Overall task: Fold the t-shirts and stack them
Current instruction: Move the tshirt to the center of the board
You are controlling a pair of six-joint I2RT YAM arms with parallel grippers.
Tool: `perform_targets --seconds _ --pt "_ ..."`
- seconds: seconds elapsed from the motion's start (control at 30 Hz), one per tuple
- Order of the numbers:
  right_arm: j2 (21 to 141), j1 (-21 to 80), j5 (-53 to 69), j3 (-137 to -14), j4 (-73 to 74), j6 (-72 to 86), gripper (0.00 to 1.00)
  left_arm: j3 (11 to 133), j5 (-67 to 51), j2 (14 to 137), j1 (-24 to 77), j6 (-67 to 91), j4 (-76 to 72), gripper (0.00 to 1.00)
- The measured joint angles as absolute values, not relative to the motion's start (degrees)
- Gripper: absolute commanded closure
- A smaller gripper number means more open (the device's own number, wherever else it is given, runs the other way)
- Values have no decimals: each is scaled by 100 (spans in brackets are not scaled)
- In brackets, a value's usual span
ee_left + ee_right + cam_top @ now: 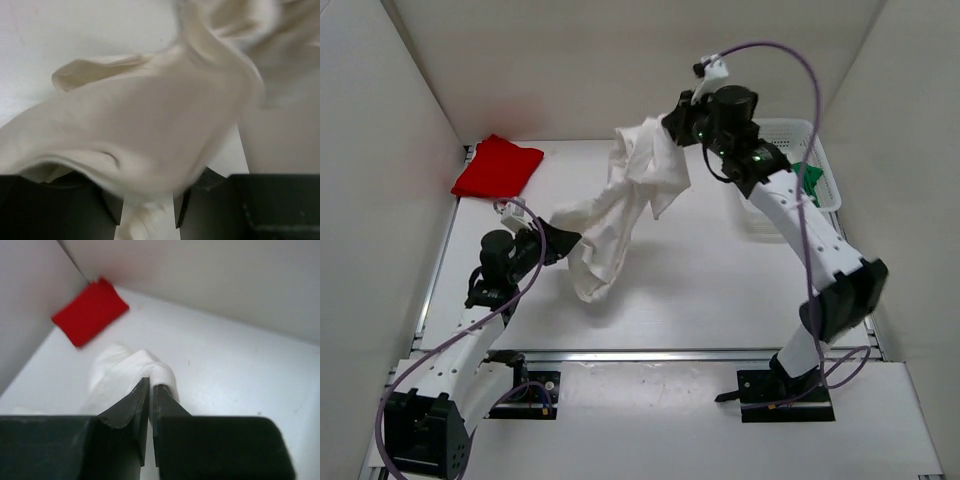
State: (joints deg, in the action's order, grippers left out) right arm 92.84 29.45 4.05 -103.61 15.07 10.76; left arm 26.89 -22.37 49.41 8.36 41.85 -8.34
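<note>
The off-white t-shirt [620,215] hangs bunched in the air between my two grippers, its lowest part clear of the table. My right gripper [674,120] is high at the back and shut on the shirt's upper edge; the right wrist view shows its jaws [151,385] pinching a fold of the cloth [125,372]. My left gripper [563,240] is low on the left and is part open by another part of the shirt; in the left wrist view the cloth [150,125] drapes over its jaws [149,200] and hides the tips. The red t-shirt [498,165] lies folded at the back left. The green t-shirt [810,180] lies in the basket.
A white mesh basket [790,130] stands at the back right, partly behind my right arm. White walls close in the table on three sides. The red shirt also shows in the right wrist view [90,310], in the corner.
</note>
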Motion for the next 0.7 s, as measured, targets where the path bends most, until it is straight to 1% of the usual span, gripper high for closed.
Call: perform_targets --seconds 0.1,0.17,0.2,0.27,0.33,0.4,0.43,0.53,0.57,0.6,0.63,0.67,0.7 --pt "10248 2797 720 -10302 1684 1354 100 2488 -2244 4980 829 4128 -613 52" --pt "10888 2803 836 -10530 1940 1415 100 2383 -2244 5006 834 4112 -493 52" --pt "11246 2805 884 -10812 2196 1426 99 2346 -2241 5017 849 4108 -447 51" --pt "11990 2805 950 -11736 2685 1437 90 2303 -2156 5026 974 4082 -351 49" --pt "12521 2845 974 -12656 3013 1417 64 2309 -2027 5057 1190 4027 -296 49" --pt "12860 2847 965 -13557 3361 1376 51 2379 -1817 5155 1426 3957 -252 48" --pt "12932 2838 956 -13900 3476 1354 47 2451 -1688 5249 1535 3927 -235 47" --pt "12938 2823 954 -14674 3964 1321 45 2818 -1339 5701 1785 3833 -224 43" --pt "12927 2810 958 -14877 4132 1315 47 2958 -1221 5898 1848 3809 -250 42" --pt "12908 2803 958 -15006 4316 1306 50 3081 -1122 6077 1890 3776 -296 41" --pt "12888 2803 943 -15109 4545 1288 57 3197 -1024 6274 1920 3741 -331 40" --pt "12879 2825 897 -15183 4766 1243 60 3317 -943 6473 1933 3708 -355 40" --pt "12877 2845 801 -15207 4958 1212 67 3457 -882 6718 1935 3664 -397 39"
